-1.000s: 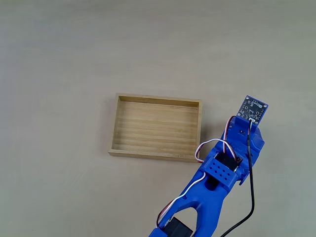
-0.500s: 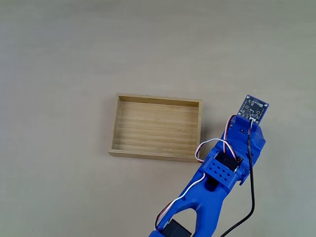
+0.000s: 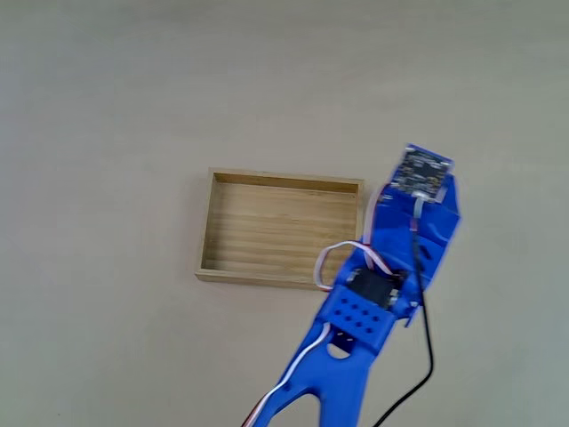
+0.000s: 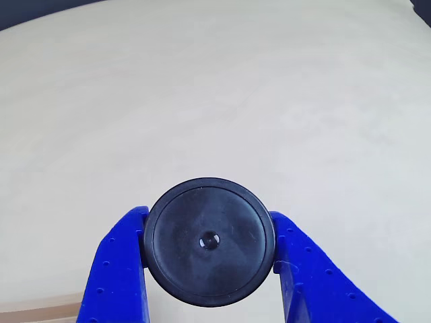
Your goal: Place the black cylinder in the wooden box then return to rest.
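In the other view the black cylinder (image 4: pixel 209 241) sits between two blue fingers (image 4: pixel 118 269), its round glossy top facing the camera. My gripper (image 4: pixel 209 259) is shut on the cylinder, a finger pressing each side. A sliver of the wooden box (image 4: pixel 40 313) shows at the bottom left corner of that view. In the fixed view the wooden box (image 3: pixel 280 229) lies on the table with nothing on its floor. The blue arm (image 3: pixel 391 258) reaches up from the bottom edge, just right of the box, and its body hides the gripper and cylinder there.
The table (image 3: pixel 133 107) is a plain beige surface. A black cable (image 3: pixel 425 329) and white wires (image 3: pixel 342 258) run along the arm. A small circuit board (image 3: pixel 420 173) sits at the arm's far end.
The arm has swung up and to the left in the fixed view, bringing its far end closer to the box's right wall. The box has not moved.
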